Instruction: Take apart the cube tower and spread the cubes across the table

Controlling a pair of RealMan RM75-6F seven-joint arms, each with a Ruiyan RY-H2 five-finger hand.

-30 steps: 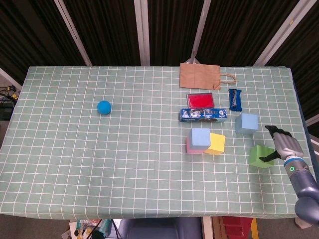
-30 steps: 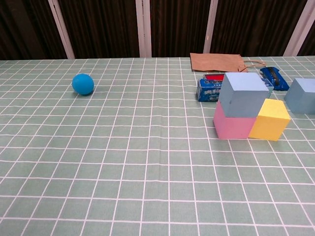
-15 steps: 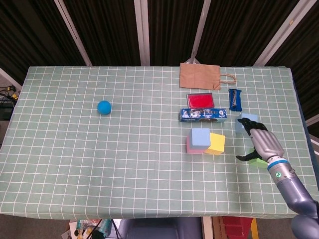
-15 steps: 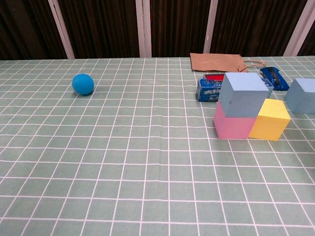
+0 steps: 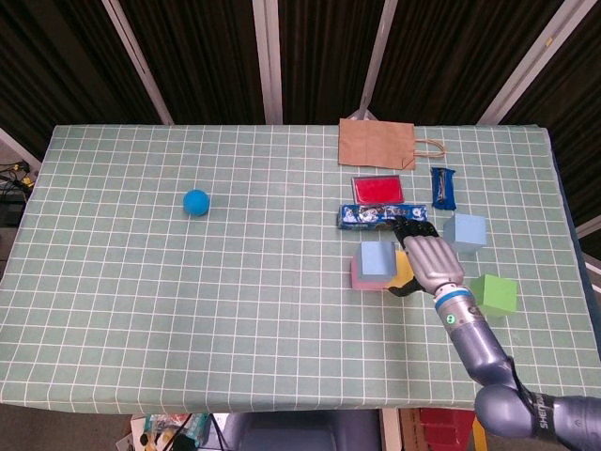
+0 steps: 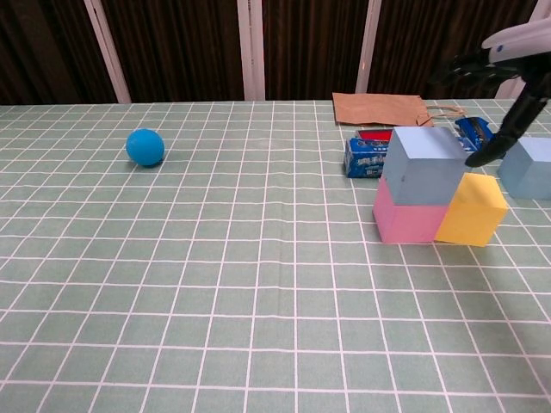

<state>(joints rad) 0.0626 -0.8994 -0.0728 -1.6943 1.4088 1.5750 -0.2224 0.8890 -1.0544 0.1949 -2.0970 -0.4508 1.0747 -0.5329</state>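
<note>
**Cube tower and table contents, right hand above the stack**

Tower: a light blue cube (image 6: 423, 163) sits on a pink cube (image 6: 405, 221), right of the table's middle. A yellow cube (image 6: 473, 209) stands on the cloth, touching the pink cube's right side.

Loose cubes: a second light blue cube (image 5: 465, 233) stands apart to the right; a green cube (image 5: 495, 294) lies nearer the front edge, right of the tower.

Right hand (image 5: 427, 256): raised above the yellow cube, beside the tower's top cube, fingers spread apart and holding nothing. In the chest view the hand (image 6: 506, 77) hangs clear of the cubes, dark fingers (image 6: 465, 66) fanned out, thumb pointing down toward the yellow cube.

Left hand: seen in neither view.

Other items, behind the tower: a blue snack packet (image 5: 380, 216) just behind it; a red flat pack (image 5: 377, 189); a dark blue wrapped bar (image 5: 442, 187); a brown paper bag (image 5: 377, 143) lying flat near the far edge. A blue ball (image 5: 195, 202) sits well apart on the left.

Surface: table under a green checked cloth (image 5: 188, 310).
</note>
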